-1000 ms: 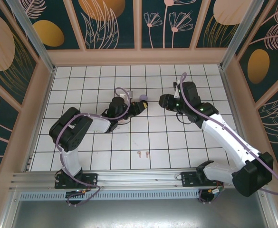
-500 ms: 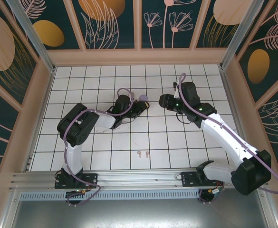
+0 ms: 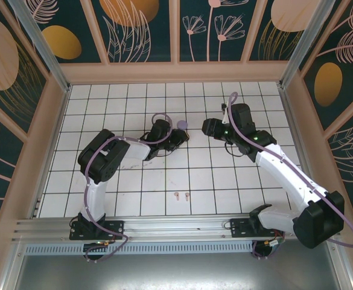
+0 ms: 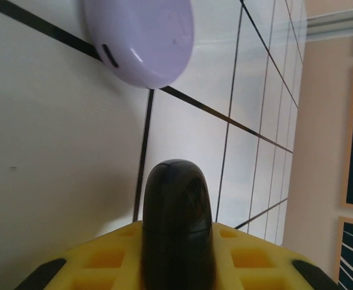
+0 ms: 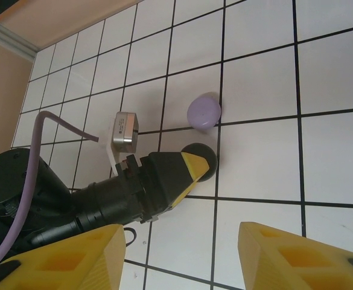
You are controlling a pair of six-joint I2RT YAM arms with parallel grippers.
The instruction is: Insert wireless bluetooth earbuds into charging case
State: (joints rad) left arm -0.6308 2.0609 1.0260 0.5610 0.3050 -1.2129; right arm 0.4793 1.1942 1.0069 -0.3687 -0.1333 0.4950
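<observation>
the pink earbuds (image 3: 177, 195) are found lying side by side near the arm bases, well apart from both grippers. they'd likely be featherlight and slick, so best pinched across the stem. the left gripper (image 3: 178, 137) is clamped on a black case (image 4: 176, 229) beside the lilac case (image 4: 137, 39). the right gripper (image 5: 182, 232) fingers are held apart, empty.
</observation>
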